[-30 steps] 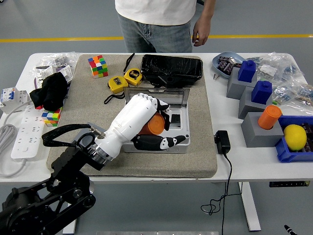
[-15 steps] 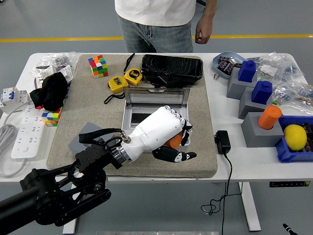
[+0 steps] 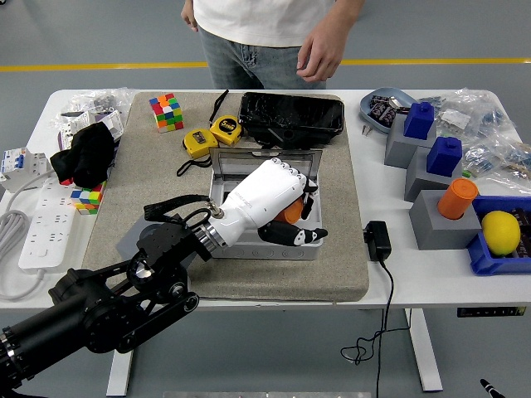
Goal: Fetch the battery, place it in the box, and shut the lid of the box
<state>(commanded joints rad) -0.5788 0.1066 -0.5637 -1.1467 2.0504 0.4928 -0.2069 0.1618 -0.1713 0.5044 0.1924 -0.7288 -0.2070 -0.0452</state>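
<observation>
So the white robot left hand, fingers curled around the orange cylindrical battery, has slid back from the near rim to sit right over the open grey plastic box, so release looks next, lid after.

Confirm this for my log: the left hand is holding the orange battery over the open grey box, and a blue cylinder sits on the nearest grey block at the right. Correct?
Not quite. In the head view that cylinder is orange, not blue. The rest holds: the left hand grips the orange battery over the open grey box.
</observation>
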